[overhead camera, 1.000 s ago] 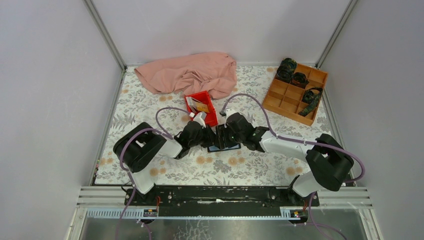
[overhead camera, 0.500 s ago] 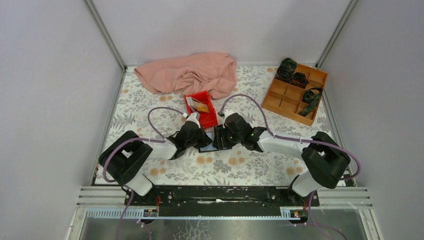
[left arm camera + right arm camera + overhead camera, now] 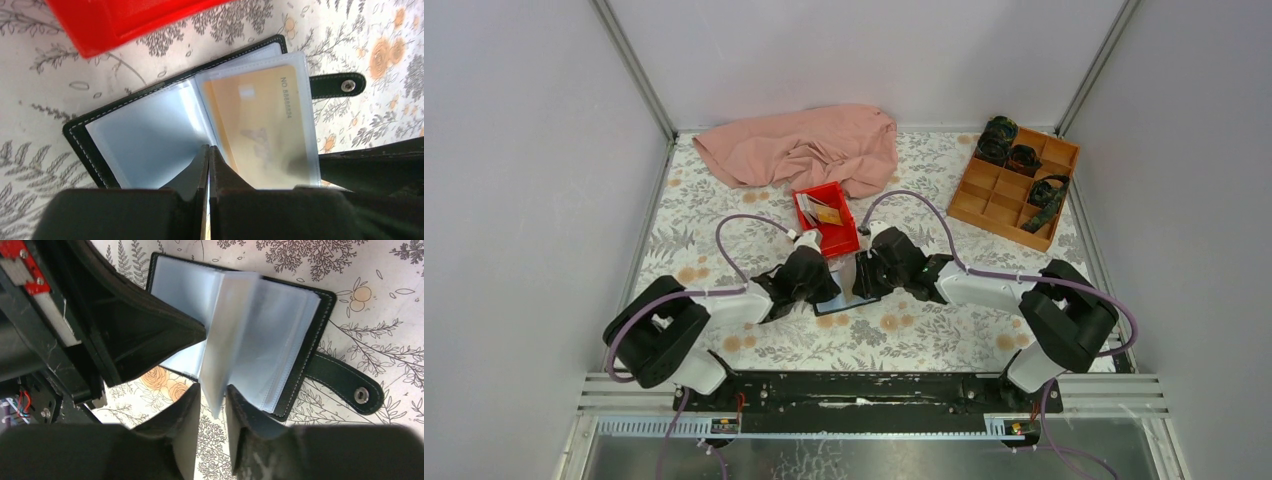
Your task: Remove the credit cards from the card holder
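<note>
Floral tablecloth (image 3: 904, 340) under our opened holder (image 3: 140, 135), left gripper (image 3: 208, 148) closed tight at its spine beside a gold card (image 3: 255, 115), right gripper (image 3: 212, 390) parted around a clear sleeve (image 3: 225, 335)

Top view: high behind near edge of counter (image 3: 944, 335), looking down over all of it. Both wrist views: close over card holder (image 3: 145, 137), facing down, from opposite sides. All three share card holder.

Red tray (image 3: 849, 238) just behind card holder (image 3: 842, 298) — open table (image 3: 874, 345) in front.
</note>
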Robot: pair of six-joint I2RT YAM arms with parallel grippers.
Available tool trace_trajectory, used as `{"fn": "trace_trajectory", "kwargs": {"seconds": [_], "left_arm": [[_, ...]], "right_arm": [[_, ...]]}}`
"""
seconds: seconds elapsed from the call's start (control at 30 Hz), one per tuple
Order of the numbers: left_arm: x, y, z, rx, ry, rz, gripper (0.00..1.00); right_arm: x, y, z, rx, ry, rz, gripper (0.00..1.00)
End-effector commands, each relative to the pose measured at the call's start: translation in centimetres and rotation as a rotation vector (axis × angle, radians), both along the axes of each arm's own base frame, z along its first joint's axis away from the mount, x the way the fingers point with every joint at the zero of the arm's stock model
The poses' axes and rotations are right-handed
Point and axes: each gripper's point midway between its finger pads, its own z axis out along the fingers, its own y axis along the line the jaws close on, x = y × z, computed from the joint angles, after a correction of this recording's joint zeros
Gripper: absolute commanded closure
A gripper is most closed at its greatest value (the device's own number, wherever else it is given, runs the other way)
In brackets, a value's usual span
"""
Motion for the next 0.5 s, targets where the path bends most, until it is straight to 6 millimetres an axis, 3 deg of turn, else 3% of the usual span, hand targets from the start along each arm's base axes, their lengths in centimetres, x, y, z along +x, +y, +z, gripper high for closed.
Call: {"fn": "trace_trajectory", "kwargs": {"seconds": [0.0, 0.1, 0.17, 0.3, 0.47], "left_arm": [[-1.3, 1.7, -0.4, 0.110, 0.030, -0.008, 1.00], [-1.2, 1.8, -0.1, 0.115, 0.025, -0.007, 1.00], [-1.3, 1.8, 0.0, 0.112, 0.025, -0.007, 1.00], [-1.5, 1.8, 0.9, 0.092, 0.014, -0.007, 0.97], [-1.9, 1.8, 3.8, 0.088, -0.015, -0.023, 0.95]], "right_arm": [[0.6, 1.9, 1.8, 0.058, -0.036, 0.028, 0.77], [0.6, 1.9, 1.7, 0.055, -0.033, 0.027, 0.94], [0.6, 1.8, 1.6, 0.050, -0.034, 0.025, 0.99], [0.7, 1.4, 1.6, 0.037, -0.043, 0.020, 1.00], [1.1, 0.7, 2.3, 0.022, -0.078, -0.009, 1.00]]}}
